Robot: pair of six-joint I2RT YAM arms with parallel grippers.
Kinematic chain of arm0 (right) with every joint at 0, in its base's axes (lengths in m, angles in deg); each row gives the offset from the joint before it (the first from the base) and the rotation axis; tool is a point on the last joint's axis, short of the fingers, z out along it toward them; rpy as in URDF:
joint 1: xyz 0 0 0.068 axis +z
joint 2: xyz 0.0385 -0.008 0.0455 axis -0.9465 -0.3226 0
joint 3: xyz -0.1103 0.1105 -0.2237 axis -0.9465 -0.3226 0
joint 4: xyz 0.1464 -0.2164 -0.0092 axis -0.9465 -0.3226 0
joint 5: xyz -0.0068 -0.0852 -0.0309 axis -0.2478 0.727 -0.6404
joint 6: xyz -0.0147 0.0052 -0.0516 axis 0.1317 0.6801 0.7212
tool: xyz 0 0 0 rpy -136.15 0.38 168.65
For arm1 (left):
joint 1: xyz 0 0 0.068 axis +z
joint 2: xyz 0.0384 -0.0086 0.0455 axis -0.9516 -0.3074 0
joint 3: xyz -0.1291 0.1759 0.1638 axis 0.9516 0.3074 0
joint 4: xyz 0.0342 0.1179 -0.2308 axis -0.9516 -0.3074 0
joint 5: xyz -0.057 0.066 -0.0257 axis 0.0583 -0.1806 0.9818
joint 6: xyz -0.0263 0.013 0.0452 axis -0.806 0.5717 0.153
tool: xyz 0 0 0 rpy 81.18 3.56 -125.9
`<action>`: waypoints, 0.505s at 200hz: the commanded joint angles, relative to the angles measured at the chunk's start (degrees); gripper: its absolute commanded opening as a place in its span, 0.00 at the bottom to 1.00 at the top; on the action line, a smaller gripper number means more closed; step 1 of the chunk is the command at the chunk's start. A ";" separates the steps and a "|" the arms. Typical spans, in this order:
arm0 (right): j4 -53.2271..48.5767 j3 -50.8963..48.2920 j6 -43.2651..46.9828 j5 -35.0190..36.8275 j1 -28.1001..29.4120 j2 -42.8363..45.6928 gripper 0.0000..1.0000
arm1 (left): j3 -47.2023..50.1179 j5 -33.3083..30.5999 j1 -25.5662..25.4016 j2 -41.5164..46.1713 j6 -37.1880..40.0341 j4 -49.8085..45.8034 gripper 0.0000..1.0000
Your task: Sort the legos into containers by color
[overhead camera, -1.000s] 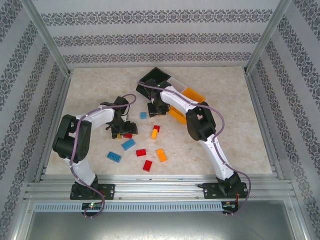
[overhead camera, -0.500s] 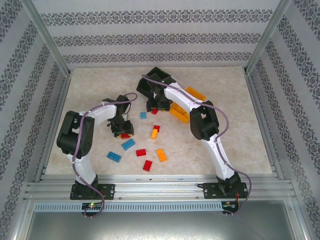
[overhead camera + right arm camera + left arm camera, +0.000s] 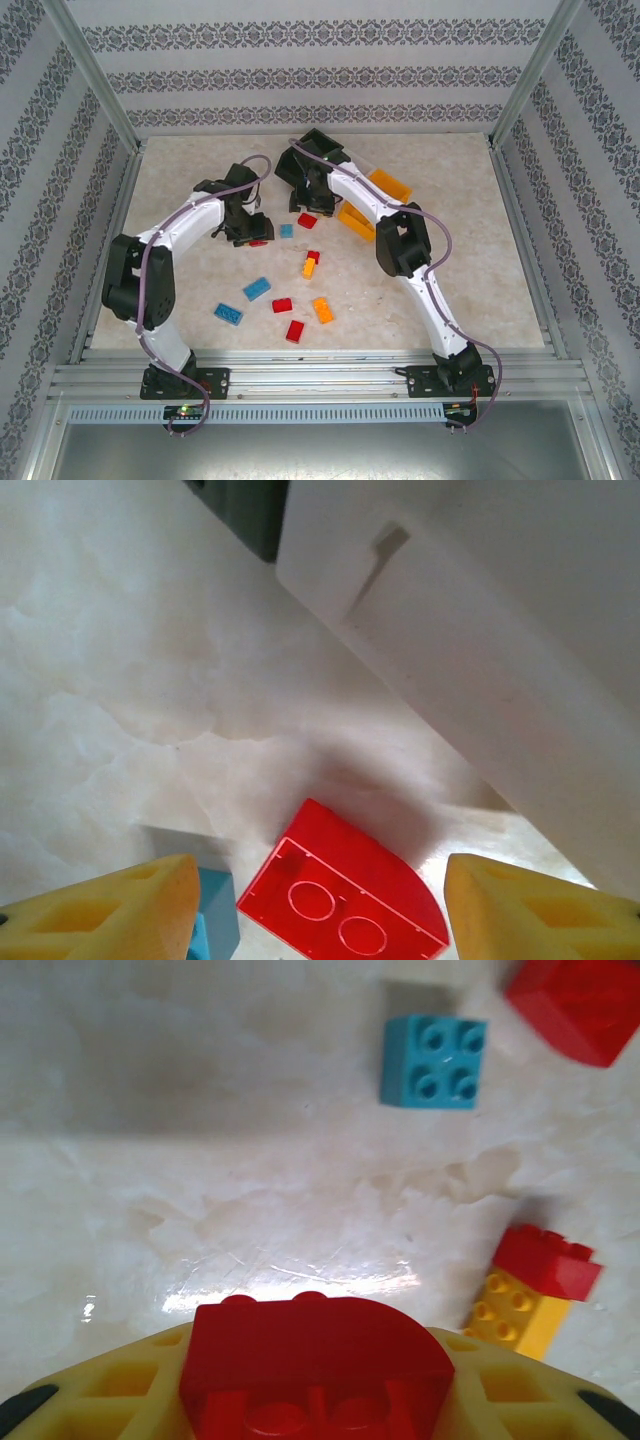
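The left tool (image 3: 315, 1395) is closed partway on a rounded red lego (image 3: 315, 1345), left of the counter's (image 3: 480, 280) middle. The right tool (image 3: 320, 880) gapes above an upturned red lego (image 3: 370, 885) beside the white container (image 3: 480, 660). The black container (image 3: 325, 148) and orange container (image 3: 390, 185) sit near the far edge, contents unclear.

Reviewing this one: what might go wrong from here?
The left hand pinches a rounded red brick; its curved face may slip in transit. A loose red brick lies on the table beside the white bin, under the open right hand, so it may stay unsorted. Both hands work close together and might collide.
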 commanded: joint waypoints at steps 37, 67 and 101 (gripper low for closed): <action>-3.61 -1.24 1.16 0.28 1.67 -3.22 0.61 | 0.30 0.97 1.81 3.00 0.51 -2.08 0.39; -3.53 -3.11 2.52 2.03 1.94 -2.14 0.53 | 1.13 1.43 2.03 3.18 0.34 -1.36 0.39; -3.86 -2.32 3.51 3.63 1.67 -2.30 0.37 | 1.68 1.58 2.37 3.70 0.37 -1.44 0.39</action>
